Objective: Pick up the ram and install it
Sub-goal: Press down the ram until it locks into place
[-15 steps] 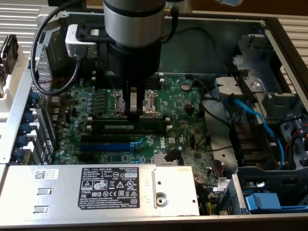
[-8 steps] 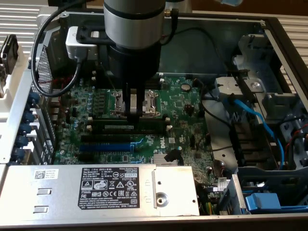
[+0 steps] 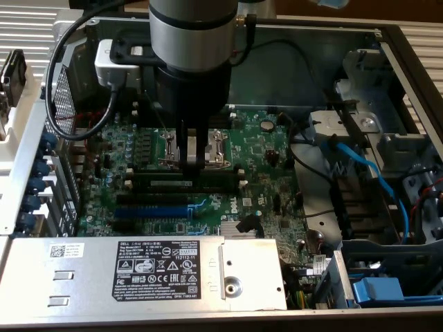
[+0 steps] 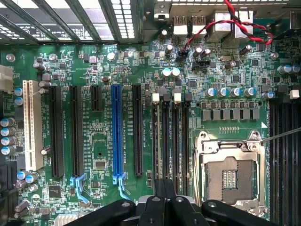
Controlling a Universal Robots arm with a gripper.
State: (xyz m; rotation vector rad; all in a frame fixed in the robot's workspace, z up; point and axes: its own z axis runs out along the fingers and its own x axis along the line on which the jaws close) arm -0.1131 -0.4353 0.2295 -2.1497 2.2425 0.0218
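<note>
From the exterior view's left, the blue expansion slot [image 3: 154, 209] lies on the motherboard [image 3: 266, 180]. Over the black memory slots [image 3: 187, 178] the end effector [image 3: 192, 160] stands, fingers pressed together. The ram [image 3: 185, 184] seems seated in a slot just beneath them.

Motherboard [image 3: 263, 187]: you find it centre frame in the exterior view, inside the case [image 3: 28, 159]. Gripper [image 3: 192, 160]: above the CPU socket [image 3: 216, 146]. Memory slots [image 3: 190, 181]: just below it; one perhaps occupied. Power supply [image 3: 138, 270]: lower left. Drive bay [image 3: 387, 138]: right.
</note>
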